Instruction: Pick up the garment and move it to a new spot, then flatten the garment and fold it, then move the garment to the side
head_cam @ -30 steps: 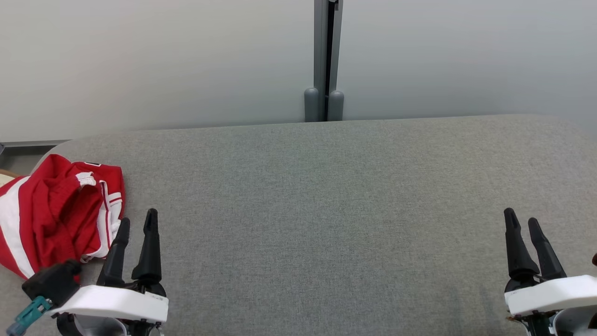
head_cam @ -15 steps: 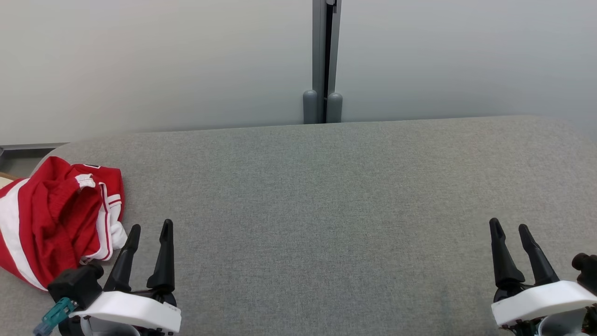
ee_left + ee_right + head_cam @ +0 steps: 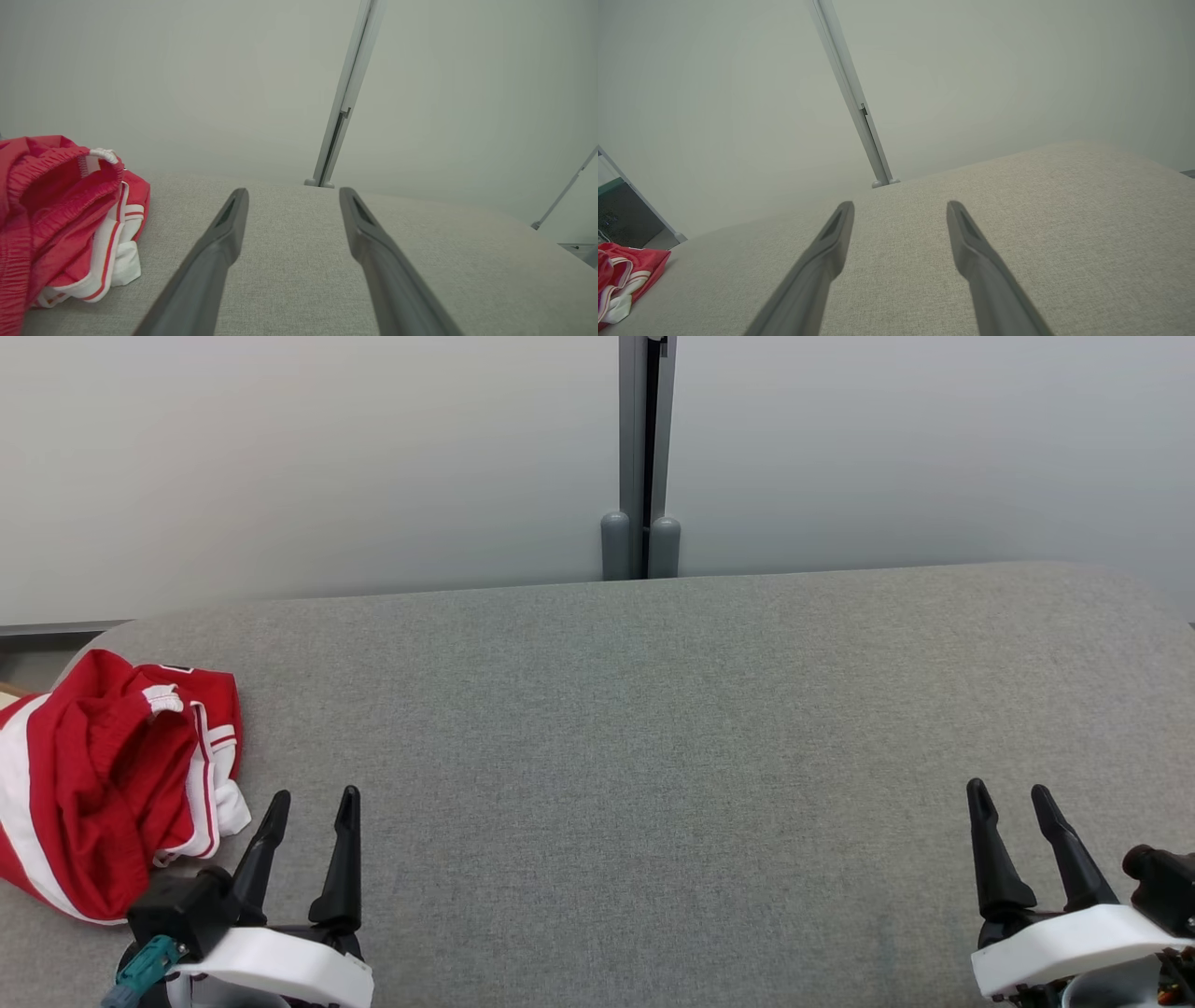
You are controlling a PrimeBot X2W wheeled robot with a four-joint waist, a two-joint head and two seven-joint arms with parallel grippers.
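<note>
Head view shows a crumpled red-and-white garment at nine o'clock on the grey table, with left gripper at seven and right gripper at five both wide open and empty, so pickup is not yet begun and the left gripper likely must reach it first.

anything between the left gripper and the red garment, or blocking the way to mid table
Nothing visible. The open left gripper is just right of the crumpled red garment, apart from it, with only bare grey table between. The table's middle shows no obstacle either.
</note>
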